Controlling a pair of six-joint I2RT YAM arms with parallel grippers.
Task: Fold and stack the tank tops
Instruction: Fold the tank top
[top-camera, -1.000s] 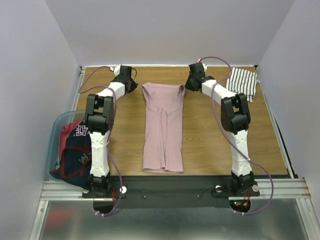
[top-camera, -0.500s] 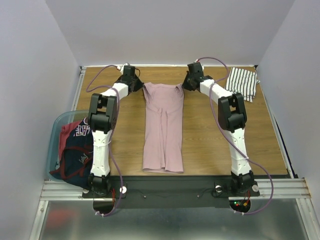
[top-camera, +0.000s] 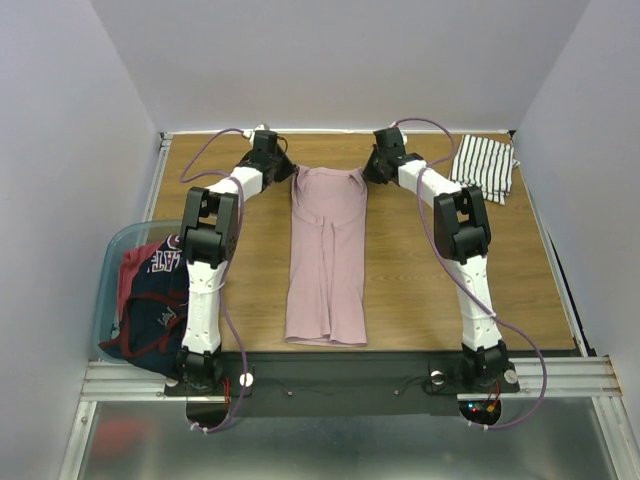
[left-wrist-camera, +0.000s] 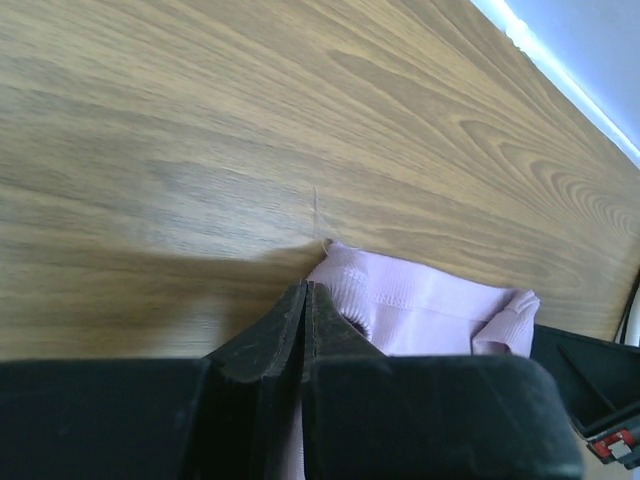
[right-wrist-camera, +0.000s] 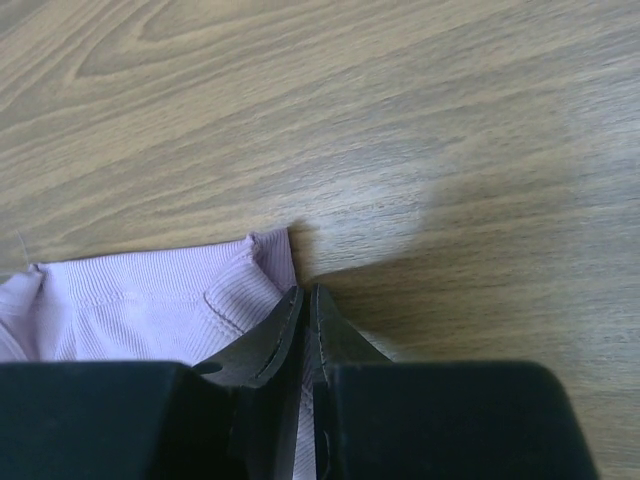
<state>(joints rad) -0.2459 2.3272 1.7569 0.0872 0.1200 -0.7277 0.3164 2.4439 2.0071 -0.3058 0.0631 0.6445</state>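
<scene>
The dusty pink tank top (top-camera: 325, 260) lies lengthwise down the middle of the table, narrowed by a lengthwise fold. My left gripper (top-camera: 289, 176) is shut on its far left corner, with pink cloth (left-wrist-camera: 430, 310) between and beside the fingers (left-wrist-camera: 305, 288). My right gripper (top-camera: 368, 172) is shut on its far right corner (right-wrist-camera: 130, 300), with cloth pinched between the fingertips (right-wrist-camera: 304, 292). The folded white striped tank top (top-camera: 486, 165) lies at the far right. A navy top (top-camera: 155, 310) and a dark red top (top-camera: 135, 268) sit in the tub.
A translucent light-blue plastic tub (top-camera: 108, 270) stands off the table's left edge beside the left arm. The wooden table's (top-camera: 420, 270) far edge meets the back wall just beyond both grippers. A metal rail runs along the near edge.
My left gripper has moved right to the pink top's far left corner. My right gripper has shifted slightly left at the far right corner. The top's far edge has drawn in a little.
</scene>
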